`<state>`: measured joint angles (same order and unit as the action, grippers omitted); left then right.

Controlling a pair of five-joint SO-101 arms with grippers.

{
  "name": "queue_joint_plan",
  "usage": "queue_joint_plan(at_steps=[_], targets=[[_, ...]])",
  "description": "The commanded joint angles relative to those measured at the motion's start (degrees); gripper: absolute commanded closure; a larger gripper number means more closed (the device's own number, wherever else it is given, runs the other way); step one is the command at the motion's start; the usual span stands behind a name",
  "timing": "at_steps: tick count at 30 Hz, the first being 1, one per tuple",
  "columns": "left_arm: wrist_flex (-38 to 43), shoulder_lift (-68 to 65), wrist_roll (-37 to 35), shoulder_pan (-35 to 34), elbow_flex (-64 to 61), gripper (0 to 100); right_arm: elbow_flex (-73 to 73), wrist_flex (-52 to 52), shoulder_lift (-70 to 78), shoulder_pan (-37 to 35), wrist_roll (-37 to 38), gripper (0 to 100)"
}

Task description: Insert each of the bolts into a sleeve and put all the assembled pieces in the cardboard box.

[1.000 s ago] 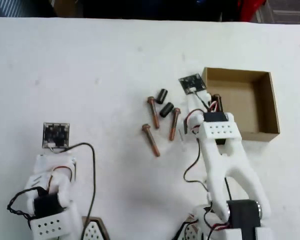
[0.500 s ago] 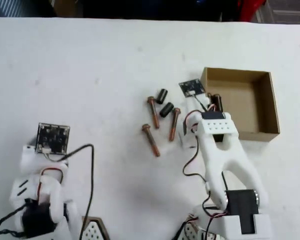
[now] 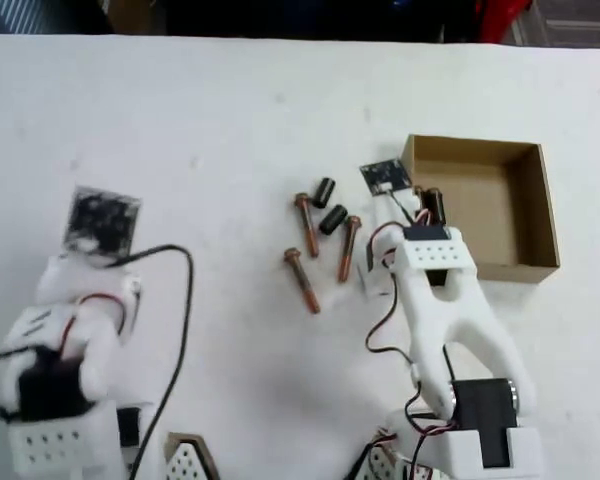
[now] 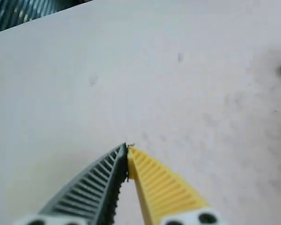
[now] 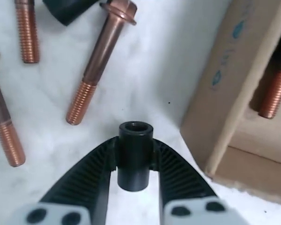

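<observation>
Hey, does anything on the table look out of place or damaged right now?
Nothing stands out. Three bolts and two sleeves lie loose on the table beside the cardboard box, and the right gripper holds a third sleeve.

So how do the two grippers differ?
The left gripper is shut on nothing; the right gripper is clamped around a black sleeve. The left gripper has one grey and one yellow finger; the right gripper's fingers are both black. The left gripper is over the table, away from the bolts; the right gripper is beside them and the cardboard box. Both have ribbed fingers.
</observation>
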<state>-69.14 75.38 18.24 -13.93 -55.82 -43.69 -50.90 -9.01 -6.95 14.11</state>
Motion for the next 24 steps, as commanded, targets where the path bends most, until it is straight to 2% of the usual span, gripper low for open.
queue_joint_plan(at_steps=[1,4,7,17,24], targets=[[-0.3,-8.3,-1.2,8.7,4.1,98,-0.1,1.9,-0.7,0.7,-0.4,98.2],[0.2,-13.6,-1.9,13.4,4.3,98,-0.3,2.1,-0.7,0.6,-0.4,98.2],[0.4,-18.5,-6.0,16.9,6.0,98,-0.3,2.1,-0.7,0.5,-0.4,98.2],[0.2,-35.9,-13.4,25.6,18.2,98,-0.3,2.1,-0.7,0.3,-0.4,98.2],[0.4,-50.2,-14.5,32.3,22.2,98,-0.3,2.1,-0.6,0.2,-0.4,98.2]])
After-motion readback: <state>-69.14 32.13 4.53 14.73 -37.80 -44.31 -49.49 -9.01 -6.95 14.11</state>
